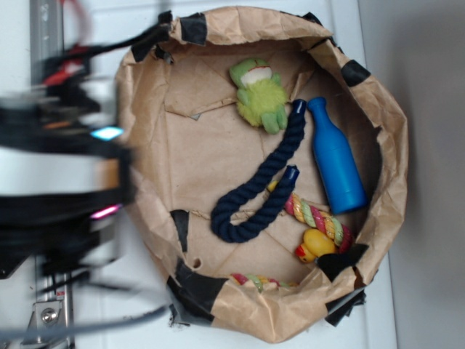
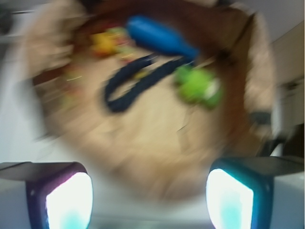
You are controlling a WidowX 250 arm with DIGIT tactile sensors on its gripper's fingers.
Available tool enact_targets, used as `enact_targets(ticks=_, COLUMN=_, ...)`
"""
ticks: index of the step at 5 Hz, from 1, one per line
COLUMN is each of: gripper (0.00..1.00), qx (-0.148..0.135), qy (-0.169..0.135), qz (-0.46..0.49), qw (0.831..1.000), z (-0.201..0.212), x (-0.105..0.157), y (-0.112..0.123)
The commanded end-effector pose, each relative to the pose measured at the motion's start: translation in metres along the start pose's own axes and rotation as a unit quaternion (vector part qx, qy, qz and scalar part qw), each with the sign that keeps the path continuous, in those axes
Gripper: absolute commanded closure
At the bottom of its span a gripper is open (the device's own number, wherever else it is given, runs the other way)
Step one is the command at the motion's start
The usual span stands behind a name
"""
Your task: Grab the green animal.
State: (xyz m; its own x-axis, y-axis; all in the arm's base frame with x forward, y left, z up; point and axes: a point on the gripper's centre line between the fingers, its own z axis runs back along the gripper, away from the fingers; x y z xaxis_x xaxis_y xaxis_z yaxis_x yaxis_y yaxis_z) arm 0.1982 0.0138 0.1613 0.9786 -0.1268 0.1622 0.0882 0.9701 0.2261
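A: What is recorded at the left of the exterior view?

B: The robot arm is seen there only as a dark blur, outside the paper-lined basket. In the wrist view the gripper is shown spread wide, its two fingertips lit at the lower corners, and nothing is held between them.

A: And moving rightward?

B: A navy rope is looped across the middle of the basket floor. The green frog is placed at the far upper part of the floor, touching or just beside one rope end. A blue bottle lies to its right, close but apparently apart. A yellow duck is noted at the lower right, resting against a striped rope.

A: How is the frog expected to handle?

B: It is judged light, soft and fuzzy, so slipping is unlikely and some squashing is tolerated. The plump body is suggested as the place to be gripped, across its narrower width, away from the rope end and the stubby legs.
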Motion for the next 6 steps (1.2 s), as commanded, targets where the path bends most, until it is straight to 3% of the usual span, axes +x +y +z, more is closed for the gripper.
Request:
enact_targets(ticks=1, gripper=0.00, qx=0.100, qy=0.005, qz=-0.096, qw=0.990, z=-0.068, x=0.039, y=0.035)
enact_targets(ticks=2, gripper=0.00, qx=0.094, qy=0.029, qz=-0.192, qw=0.976, z=-0.110, x=0.037, y=0.036)
enact_targets(ticks=3, gripper=0.00, qx=0.023, qy=0.028, qz=-0.224, qw=0.974, z=-0.135, x=0.042, y=0.044)
enact_targets(ticks=4, gripper=0.00, qx=0.005, qy=0.047, qz=-0.224, qw=0.973, z=-0.149, x=0.056, y=0.068)
enact_targets(ticks=5, gripper=0.04, qx=-0.064, qy=0.069, qz=-0.205, qw=0.974, z=-0.165, x=0.055, y=0.085)
enact_targets(ticks=6, gripper=1.00, qx=-0.077, qy=0.057, qz=-0.206, qw=0.974, z=-0.153, x=0.054, y=0.079)
